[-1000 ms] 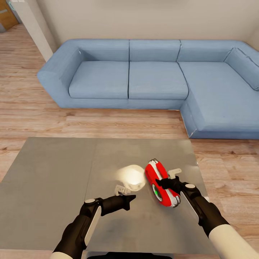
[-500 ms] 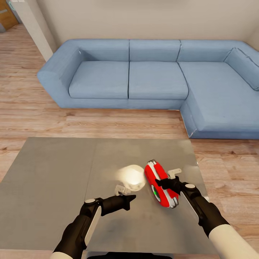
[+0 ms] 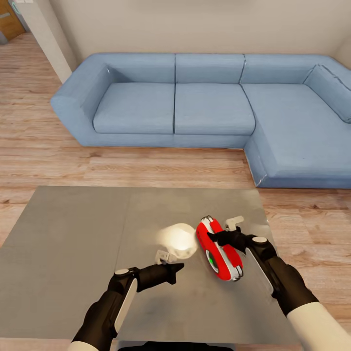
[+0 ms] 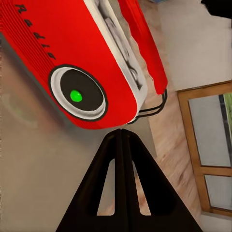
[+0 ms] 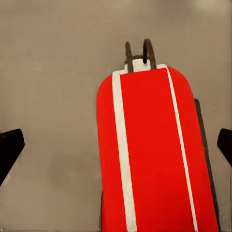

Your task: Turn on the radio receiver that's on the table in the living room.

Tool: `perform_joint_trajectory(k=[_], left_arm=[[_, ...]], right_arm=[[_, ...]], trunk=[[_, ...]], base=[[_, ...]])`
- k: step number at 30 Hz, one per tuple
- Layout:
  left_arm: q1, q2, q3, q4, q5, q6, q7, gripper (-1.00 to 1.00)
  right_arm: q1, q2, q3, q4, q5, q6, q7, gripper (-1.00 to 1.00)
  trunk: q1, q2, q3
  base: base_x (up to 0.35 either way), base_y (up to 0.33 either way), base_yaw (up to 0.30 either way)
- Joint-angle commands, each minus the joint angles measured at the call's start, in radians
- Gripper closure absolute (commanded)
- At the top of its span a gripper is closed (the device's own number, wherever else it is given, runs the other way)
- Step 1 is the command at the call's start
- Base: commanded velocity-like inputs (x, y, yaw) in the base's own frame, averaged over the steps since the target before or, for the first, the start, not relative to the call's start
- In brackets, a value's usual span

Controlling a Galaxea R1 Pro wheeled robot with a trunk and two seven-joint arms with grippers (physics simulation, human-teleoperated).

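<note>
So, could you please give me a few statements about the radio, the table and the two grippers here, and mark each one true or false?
1. The radio receiver rests on the grey table. True.
2. The dial on the radio shows a red light. False: the light is green.
3. The left gripper is shut, its fingers pressed together, short of the radio. True.
4. The right gripper is clamped shut on the radio's handle. False: its fingers are spread wide, with the radio's red top between them in the right wrist view.
5. A blue corner sofa stands beyond the table. True.
6. The radio stands on the wood floor. False: it is on the table.
</note>
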Motion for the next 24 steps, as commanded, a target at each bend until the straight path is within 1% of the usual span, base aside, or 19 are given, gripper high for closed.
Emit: perform_joint_trajectory(k=[1,4,5,8,13,21,24], left_arm=[[0.0,0.001,0.0,-0.005,0.0,0.001,0.0,1.0],[0.0,0.001,0.0,-0.01,0.0,0.001,0.0,1.0],[0.0,0.001,0.0,-0.01,0.0,0.001,0.0,1.0],[0.0,0.002,0.0,-0.022,-0.001,0.002,0.001,1.0],[0.0,0.003,0.0,-0.031,-0.001,0.004,0.001,1.0],[0.0,0.003,0.0,-0.033,-0.004,0.005,0.002,1.0],[0.0,0.004,0.0,-0.033,-0.004,0.003,0.003,1.0]], right_arm=[[0.0,-0.011,0.0,-0.065,0.0,0.073,0.001,-1.0],[0.0,-0.024,0.0,-0.126,0.0,0.144,0.003,-1.0],[0.0,-0.026,0.0,-0.133,-0.001,0.152,0.003,-1.0],[0.0,-0.044,0.0,-0.156,-0.005,0.177,0.004,-1.0],[0.0,-0.052,-0.001,-0.16,-0.009,0.183,0.004,-1.0],[0.0,-0.053,-0.002,-0.156,-0.013,0.18,0.007,-1.0],[0.0,-0.053,-0.002,-0.154,-0.01,0.177,0.007,-1.0]], trunk=[[0.0,0.0,0.0],[0.0,0.0,0.0],[0.0,0.0,0.0],[0.0,0.0,0.0],[0.0,0.0,0.0],[0.0,0.0,0.0],[0.0,0.0,0.0]], base=[[0.0,0.0,0.0],[0.0,0.0,0.0],[0.0,0.0,0.0],[0.0,0.0,0.0],[-0.074,0.0,0.0],[-0.29,0.0,0.0],[-0.122,0.0,0.0]])
